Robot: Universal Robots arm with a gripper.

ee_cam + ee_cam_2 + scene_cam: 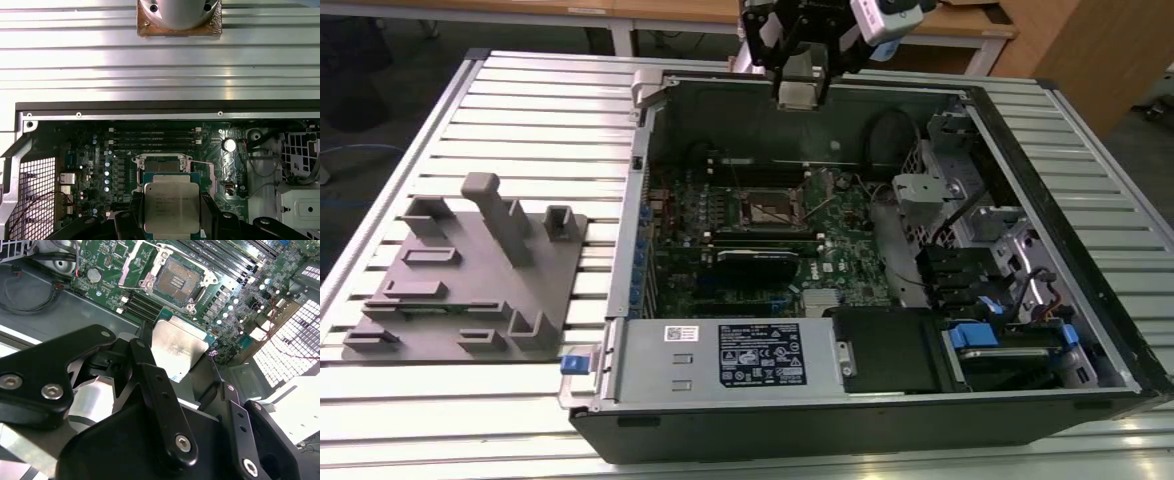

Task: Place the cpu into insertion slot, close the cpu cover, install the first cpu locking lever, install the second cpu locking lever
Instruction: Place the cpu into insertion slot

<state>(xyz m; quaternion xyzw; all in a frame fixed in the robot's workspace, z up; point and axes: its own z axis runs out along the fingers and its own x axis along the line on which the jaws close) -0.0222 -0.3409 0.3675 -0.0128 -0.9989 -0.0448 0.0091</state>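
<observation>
My gripper (801, 92) hangs above the far wall of the open computer case, shut on the cpu (801, 97). In both wrist views the cpu (177, 347) (171, 207) shows as a flat silver-grey square on a green base, pinched at two opposite edges by black fingers (145, 347) (210, 212). The insertion slot (774, 208) (175, 280) (161, 164) lies uncovered in the middle of the green board, well below and ahead of the cpu, its dark contact field bare. The cpu cover (141, 271) stands swung open along one side of the slot.
The case (627, 350) lies on its side on a slatted aluminium table (520, 120). A grey fixture plate (467, 270) with upright pegs sits to the exterior view's left. Long memory slots (152, 137), a power supply (720, 355), cables (894, 130) and a drive cage (987, 250) surround the board.
</observation>
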